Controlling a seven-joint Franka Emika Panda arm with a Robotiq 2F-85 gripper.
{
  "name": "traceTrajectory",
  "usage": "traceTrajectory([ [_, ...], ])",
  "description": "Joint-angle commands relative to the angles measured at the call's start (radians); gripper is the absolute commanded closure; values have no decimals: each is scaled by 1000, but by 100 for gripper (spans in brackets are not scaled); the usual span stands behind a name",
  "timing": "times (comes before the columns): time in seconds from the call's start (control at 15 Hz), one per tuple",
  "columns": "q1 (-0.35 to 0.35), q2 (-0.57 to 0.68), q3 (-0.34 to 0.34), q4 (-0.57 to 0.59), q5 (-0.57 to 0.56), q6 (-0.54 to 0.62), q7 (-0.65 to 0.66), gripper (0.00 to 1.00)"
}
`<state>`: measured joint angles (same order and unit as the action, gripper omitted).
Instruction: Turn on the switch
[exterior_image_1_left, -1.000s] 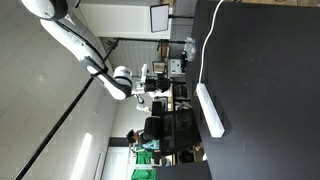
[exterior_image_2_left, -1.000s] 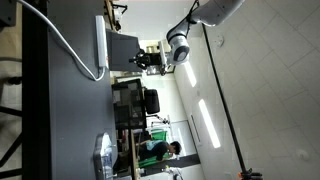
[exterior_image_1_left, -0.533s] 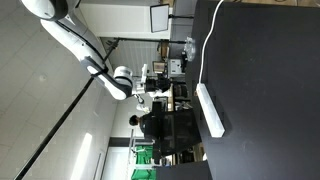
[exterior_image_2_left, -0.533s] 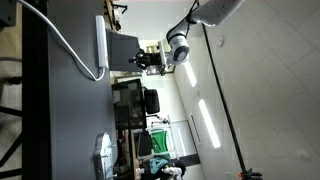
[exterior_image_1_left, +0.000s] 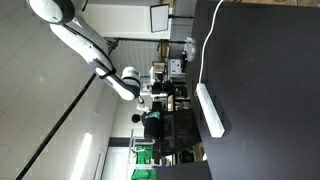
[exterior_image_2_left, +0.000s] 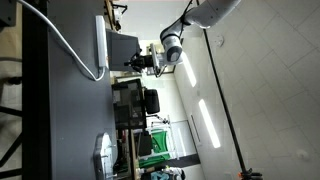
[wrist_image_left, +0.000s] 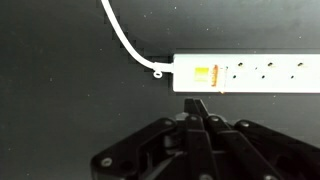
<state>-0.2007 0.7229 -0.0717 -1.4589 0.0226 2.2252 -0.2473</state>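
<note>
Advanced hand (wrist_image_left: 197, 104) toward desk (exterior_image_1_left: 262, 70) since previous frame. Noted fingers together, nothing held. Located switch (wrist_image_left: 205, 76), orange, at cord (wrist_image_left: 125, 38) end of white power strip (wrist_image_left: 255, 72), just ahead of fingertips, untouched. Could miss sideways onto casing, or shove loose strip along desk instead of toggling, if approach off-centre.

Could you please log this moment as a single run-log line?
tool: shut, hovering clear of power strip | switch: orange, at cord end, untouched | table: dark
</note>
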Motion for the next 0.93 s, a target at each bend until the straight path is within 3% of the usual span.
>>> traceTrajectory([
  [0.0, -16, 26, 31, -14, 22, 49, -2, 100],
  [0.4, -16, 82, 40, -39, 20, 141, 2, 100],
  [0.87, -22, 115, 46, -36, 24, 137, 1, 100],
])
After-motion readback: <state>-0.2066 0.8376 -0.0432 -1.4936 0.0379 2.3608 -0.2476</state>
